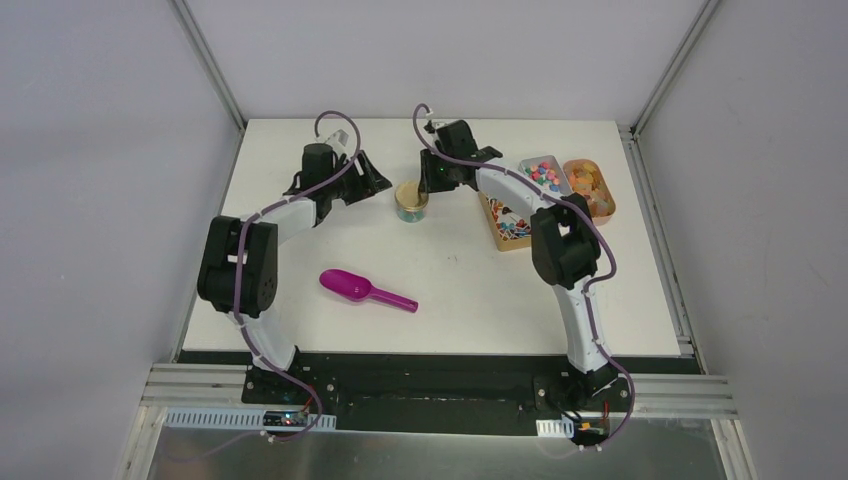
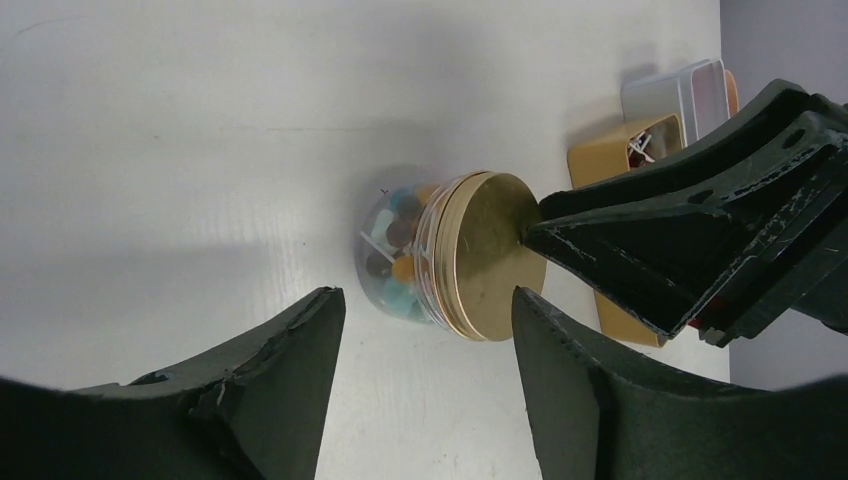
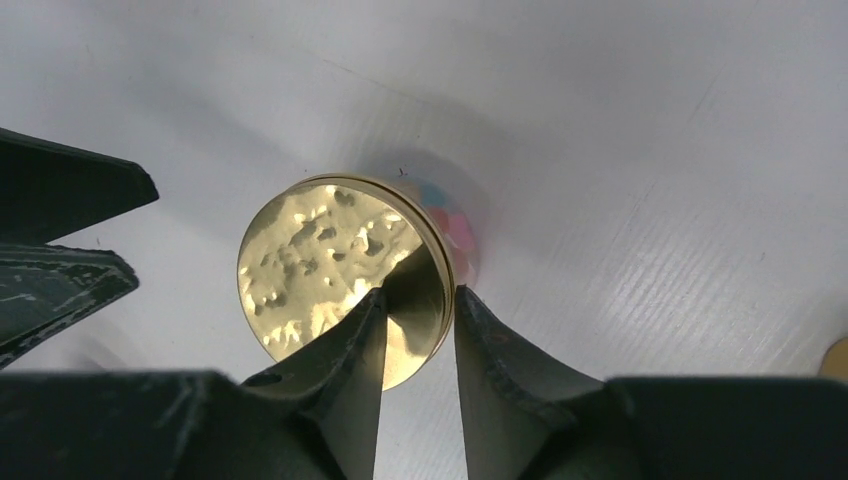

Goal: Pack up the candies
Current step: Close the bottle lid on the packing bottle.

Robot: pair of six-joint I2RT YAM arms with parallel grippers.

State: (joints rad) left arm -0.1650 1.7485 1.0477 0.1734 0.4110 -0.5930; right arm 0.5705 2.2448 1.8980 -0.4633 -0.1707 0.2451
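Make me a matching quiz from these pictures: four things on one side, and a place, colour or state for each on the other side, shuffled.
Things:
1 purple scoop
2 jar lid
3 left gripper
4 orange tub

Descriptions:
A gold
B open, facing the jar
C lying alone near the middle of the table
D far right, beside the clear candy tub

Pairs: 1-C, 2-A, 3-B, 4-D

white table | lidded jar | purple scoop | wooden box | clear tub | orange tub
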